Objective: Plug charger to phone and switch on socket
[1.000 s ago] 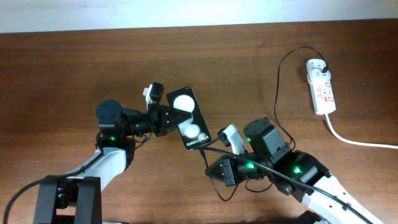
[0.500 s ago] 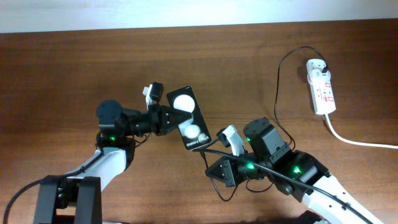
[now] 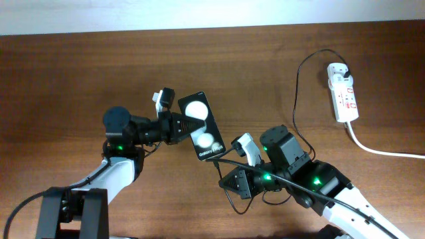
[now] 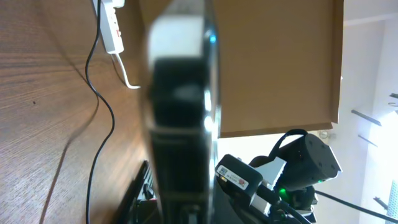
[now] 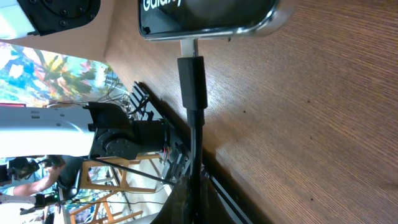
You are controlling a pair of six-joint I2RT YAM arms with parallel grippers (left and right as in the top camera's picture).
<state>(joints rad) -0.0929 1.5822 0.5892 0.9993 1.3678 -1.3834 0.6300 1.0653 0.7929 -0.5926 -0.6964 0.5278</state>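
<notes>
Left gripper (image 3: 184, 126) is clamped on the phone (image 3: 204, 136) by its left edge. Right gripper (image 3: 229, 180) pinches the charger (image 3: 296, 86) just behind its connector (image 5: 191, 71). Nothing's shifted since half a second ago. Only the right wrist view shows the connector at the phone's port, metal tip still showing. Socket (image 3: 343, 93) sits far right.

Overhead: fixed, straight down, far, whole counter (image 3: 66, 66) | left wrist: forward past left end effector (image 3: 180, 126), phone (image 4: 180, 155) edge very near | right wrist: forward past right end effector (image 3: 229, 180), near phone's end | shared: phone, all views
</notes>
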